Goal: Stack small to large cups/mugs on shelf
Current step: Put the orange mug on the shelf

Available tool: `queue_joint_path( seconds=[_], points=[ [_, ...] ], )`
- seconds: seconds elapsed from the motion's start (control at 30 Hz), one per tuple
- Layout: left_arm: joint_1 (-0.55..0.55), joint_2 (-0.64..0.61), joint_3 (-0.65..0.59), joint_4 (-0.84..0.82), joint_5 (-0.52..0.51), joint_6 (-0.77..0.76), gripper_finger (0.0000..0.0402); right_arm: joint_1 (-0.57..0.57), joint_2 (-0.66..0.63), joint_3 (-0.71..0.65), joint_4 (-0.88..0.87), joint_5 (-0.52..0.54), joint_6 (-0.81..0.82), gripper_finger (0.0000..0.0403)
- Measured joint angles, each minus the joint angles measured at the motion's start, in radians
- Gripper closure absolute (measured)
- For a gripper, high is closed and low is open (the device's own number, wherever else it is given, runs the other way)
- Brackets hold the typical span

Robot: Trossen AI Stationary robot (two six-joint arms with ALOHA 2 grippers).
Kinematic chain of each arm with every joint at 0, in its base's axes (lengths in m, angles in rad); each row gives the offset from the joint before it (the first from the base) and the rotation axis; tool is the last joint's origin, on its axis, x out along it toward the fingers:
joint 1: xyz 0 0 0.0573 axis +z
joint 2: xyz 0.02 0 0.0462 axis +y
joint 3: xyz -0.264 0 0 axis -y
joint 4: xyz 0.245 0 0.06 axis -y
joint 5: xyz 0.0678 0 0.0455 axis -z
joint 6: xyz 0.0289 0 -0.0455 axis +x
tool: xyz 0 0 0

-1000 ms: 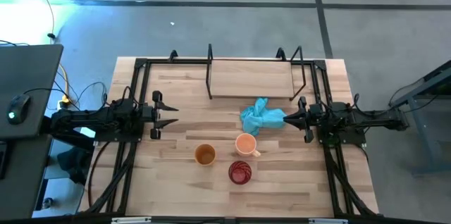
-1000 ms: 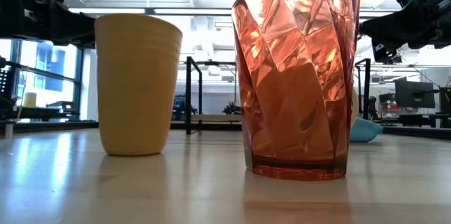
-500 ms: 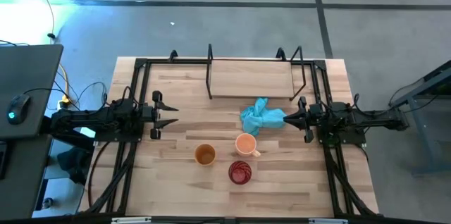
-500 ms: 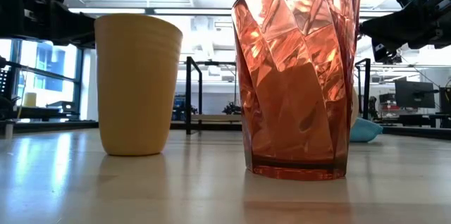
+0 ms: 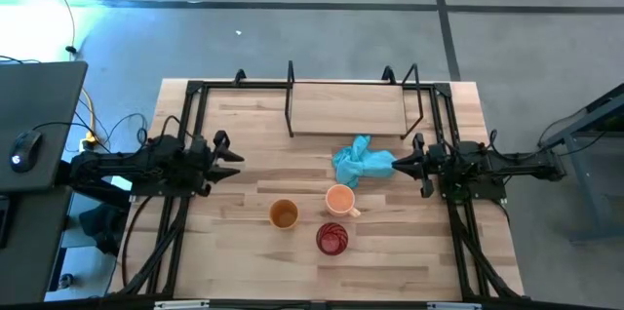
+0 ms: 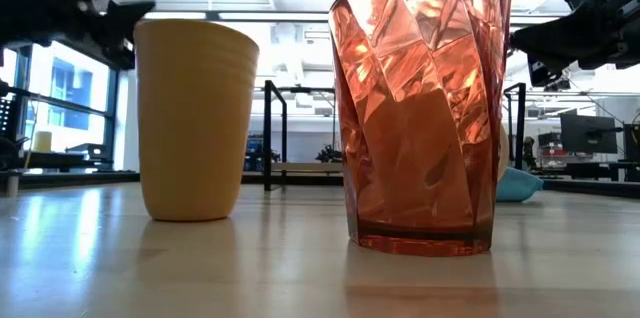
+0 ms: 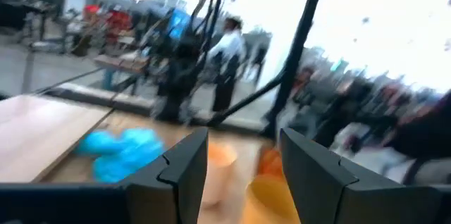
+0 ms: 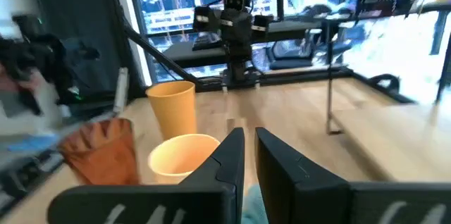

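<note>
The left gripper (image 5: 234,153) hangs over the left side of the bench (image 5: 244,251), its fingers (image 7: 184,169) spread apart with nothing between them; it points toward the cups, well apart from all of them. The right gripper (image 5: 397,164) sits over the right side of the bench, its fingers (image 8: 231,155) drawn almost together with only a thin slit between them, holding nothing; its tips are well above the cloth (image 5: 358,162), and they do not touch it.

All three cups stand upright on the bench, near its front edge and about midway between its left and right edges. The amber cup (image 5: 283,214) is the leftmost. The mug (image 5: 339,199) stands to its right, a little farther from the front edge, handle toward the right and front. The red cup (image 5: 331,238) is nearest the front edge, just in front of the mug and close to it; whether they touch I cannot tell. The cups are apart from each other otherwise, none nested.

The shelf (image 5: 346,107) stands at the rear edge of the bench, right of centre, its board bare. The cloth lies crumpled between the shelf and the mug, toward the right
</note>
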Motion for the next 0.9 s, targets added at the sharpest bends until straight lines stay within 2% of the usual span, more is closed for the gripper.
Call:
queue_joint_path(
  seconds=[0.1,0.37,0.9],
  points=[
    [0.000,0.000,0.000,0.079,0.014,-0.044,0.0236,0.000,0.000,0.000,0.040,0.035,-0.020,0.0378],
    [0.000,0.000,0.000,0.180,-0.004,-0.039,0.0236,0.000,-0.001,0.000,0.218,0.078,0.255,0.0378],
    [0.000,0.000,0.000,0.159,-0.005,-0.041,0.0236,0.000,-0.002,0.000,0.223,0.081,0.536,0.0378]
  ],
)
